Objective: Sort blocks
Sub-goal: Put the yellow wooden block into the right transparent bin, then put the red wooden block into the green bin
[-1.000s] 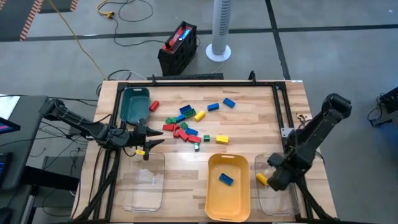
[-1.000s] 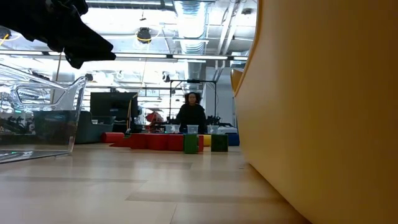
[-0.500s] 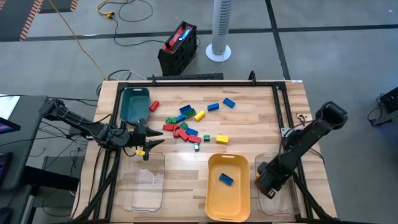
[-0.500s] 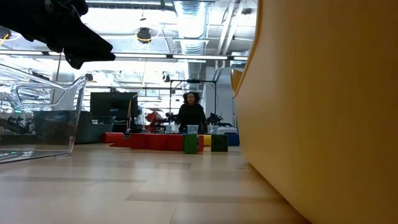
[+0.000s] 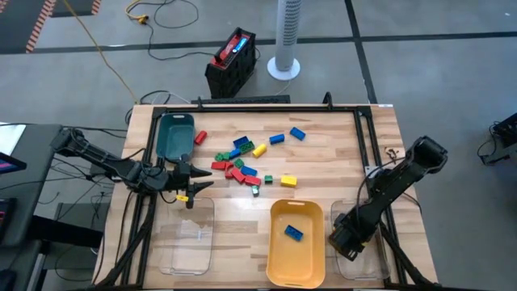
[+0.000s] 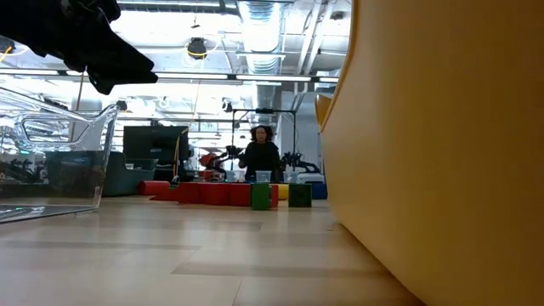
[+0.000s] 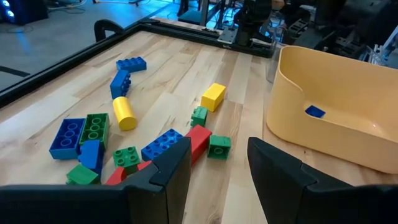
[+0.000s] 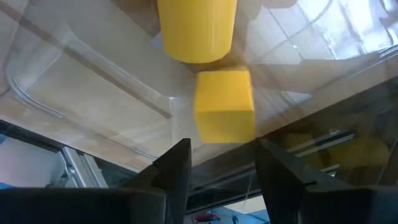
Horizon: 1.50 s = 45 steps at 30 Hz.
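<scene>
Loose red, green, blue and yellow blocks (image 5: 242,166) lie in a pile mid-table, also seen in the left wrist view (image 7: 124,143). One blue block (image 5: 293,233) lies in the yellow tray (image 5: 275,242). My left gripper (image 5: 194,187) hovers open left of the pile, its fingers (image 7: 219,168) empty. My right gripper (image 5: 343,241) is open, low over the right-hand clear tray (image 5: 363,263). In the right wrist view a yellow cube (image 8: 224,106) and a yellow cylinder (image 8: 196,28) lie on the tray floor just beyond its fingertips (image 8: 224,165).
A teal tray (image 5: 175,137) stands at the far left and a second clear tray (image 5: 186,238) at the near left. A dark metal frame (image 5: 258,109) runs around the table top. In the low view the yellow tray wall (image 6: 442,153) fills the right side, and a person stands in the room beyond.
My right gripper has moved toward the table's near edge and slightly left, sinking over the right-hand clear tray. The yellow block seen beside it a second ago in the high view is now hidden under it. My left arm has kept still.
</scene>
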Motion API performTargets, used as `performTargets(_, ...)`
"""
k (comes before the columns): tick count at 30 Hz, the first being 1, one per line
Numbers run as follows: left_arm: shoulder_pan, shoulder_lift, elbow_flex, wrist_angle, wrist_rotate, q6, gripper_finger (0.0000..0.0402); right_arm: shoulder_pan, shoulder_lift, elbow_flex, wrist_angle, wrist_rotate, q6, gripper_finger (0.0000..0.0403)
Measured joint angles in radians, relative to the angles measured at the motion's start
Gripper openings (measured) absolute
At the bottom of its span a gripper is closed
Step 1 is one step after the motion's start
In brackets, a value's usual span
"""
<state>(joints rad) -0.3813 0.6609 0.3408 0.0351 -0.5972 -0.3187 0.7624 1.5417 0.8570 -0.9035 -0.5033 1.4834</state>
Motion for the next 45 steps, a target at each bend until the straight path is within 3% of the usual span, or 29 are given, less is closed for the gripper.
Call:
performTargets(12,-0.015,0.000,0.000,0.000,0.000,0.000,0.0155,0.000,-0.068,0.036,-0.069,0.008,-0.014,0.0188)
performTargets(22,-0.015,0.000,0.000,0.005,0.000,0.000,0.0155,-0.031,-0.278,0.108,-0.172,0.361,-0.079,0.0161)
performTargets(31,-0.015,0.000,0.000,0.018,0.000,0.000,0.0155,-0.267,-0.366,0.109,-0.193,0.627,-0.298,0.0152)
performTargets(38,-0.015,0.000,0.000,0.018,-0.001,0.003,0.0155,-0.438,-0.325,0.109,-0.085,0.641,-0.558,0.0152)
performTargets(45,-0.010,0.000,0.000,0.054,-0.016,0.049,0.0155,-0.559,-0.332,0.128,-0.093,0.640,-0.701,0.0152)
